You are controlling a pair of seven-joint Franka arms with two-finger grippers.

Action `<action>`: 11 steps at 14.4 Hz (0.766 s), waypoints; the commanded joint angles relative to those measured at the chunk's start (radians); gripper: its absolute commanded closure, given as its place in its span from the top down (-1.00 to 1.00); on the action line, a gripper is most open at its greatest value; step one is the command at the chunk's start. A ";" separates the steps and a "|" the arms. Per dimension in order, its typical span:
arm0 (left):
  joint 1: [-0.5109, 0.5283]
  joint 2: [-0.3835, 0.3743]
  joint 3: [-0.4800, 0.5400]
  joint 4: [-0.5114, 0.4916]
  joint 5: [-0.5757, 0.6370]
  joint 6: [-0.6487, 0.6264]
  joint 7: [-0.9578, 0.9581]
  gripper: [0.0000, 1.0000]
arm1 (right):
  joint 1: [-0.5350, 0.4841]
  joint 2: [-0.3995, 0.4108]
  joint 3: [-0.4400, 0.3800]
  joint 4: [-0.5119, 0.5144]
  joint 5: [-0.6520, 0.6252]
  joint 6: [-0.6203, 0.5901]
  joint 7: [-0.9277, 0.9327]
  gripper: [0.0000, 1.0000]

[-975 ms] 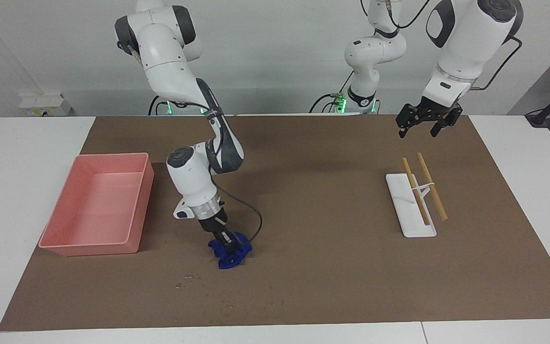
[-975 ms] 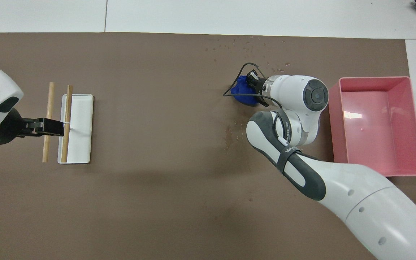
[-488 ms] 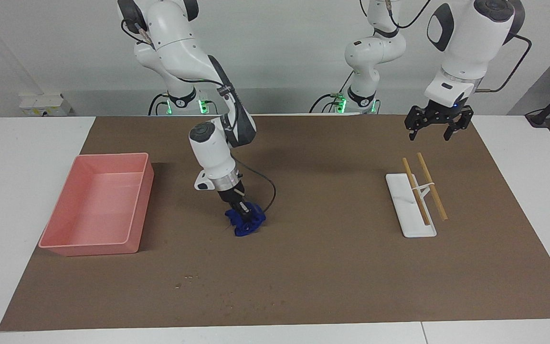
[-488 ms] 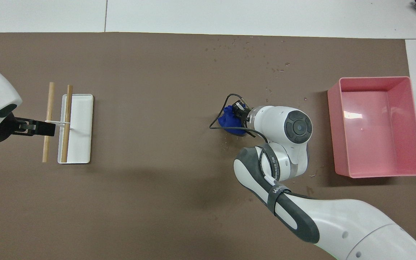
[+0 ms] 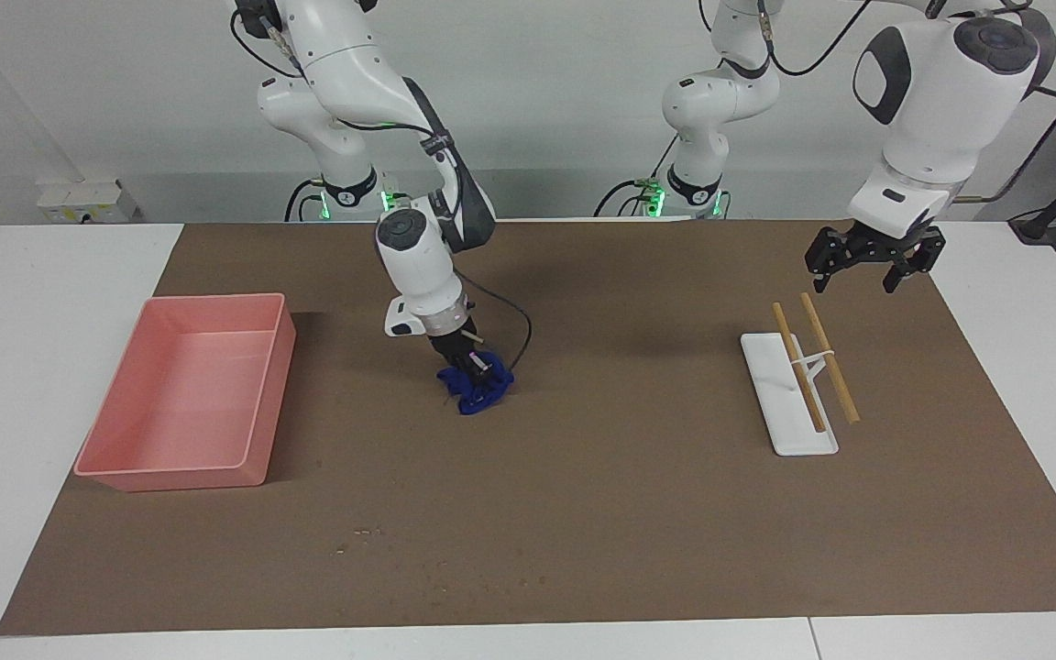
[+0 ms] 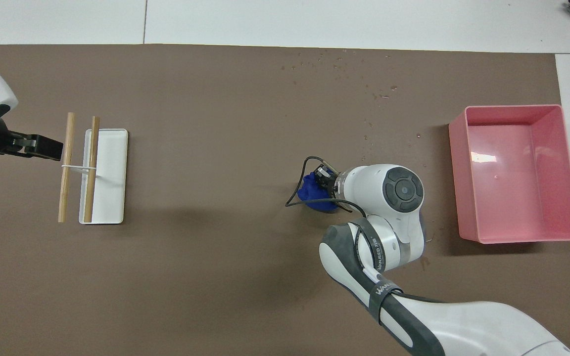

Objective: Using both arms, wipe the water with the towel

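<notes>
Brown mat over white table. Pink tray at right arm's end. Right gripper clamped on towel, pressed to mat mid-table. Droplets unwiped, farther from robots; wiping judged partly done. Rack with two wooden bars on white base. Left gripper raised, fingers spread, waiting.

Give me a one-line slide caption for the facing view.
Right gripper presses the blue towel onto the brown mat; left gripper waits, jaws open, above the wooden-barred rack.
</notes>
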State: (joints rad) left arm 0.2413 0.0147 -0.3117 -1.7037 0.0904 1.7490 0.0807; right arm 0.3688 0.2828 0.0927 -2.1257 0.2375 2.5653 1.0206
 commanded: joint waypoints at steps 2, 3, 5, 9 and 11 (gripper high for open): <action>-0.138 -0.031 0.153 -0.034 0.019 -0.035 0.005 1.00 | 0.001 -0.014 0.002 -0.105 -0.018 -0.216 -0.228 -1.00; -0.154 -0.041 0.170 -0.048 0.014 -0.034 0.005 1.00 | -0.014 -0.020 0.001 -0.106 -0.032 -0.232 -0.317 -1.00; -0.168 -0.050 0.174 -0.080 0.009 -0.007 -0.010 1.00 | -0.095 -0.040 0.001 -0.109 -0.041 -0.241 -0.530 -1.00; -0.257 -0.041 0.233 -0.074 0.002 0.064 -0.025 1.00 | -0.215 -0.045 0.001 -0.099 -0.047 -0.208 -0.835 -1.00; -0.249 -0.045 0.233 -0.082 -0.024 0.049 -0.024 1.00 | -0.251 -0.053 0.001 -0.088 -0.061 -0.198 -0.890 -1.00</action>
State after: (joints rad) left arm 0.0081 0.0009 -0.1032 -1.7472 0.0862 1.7967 0.0629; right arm 0.1725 0.2059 0.0991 -2.1769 0.2362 2.3218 0.2000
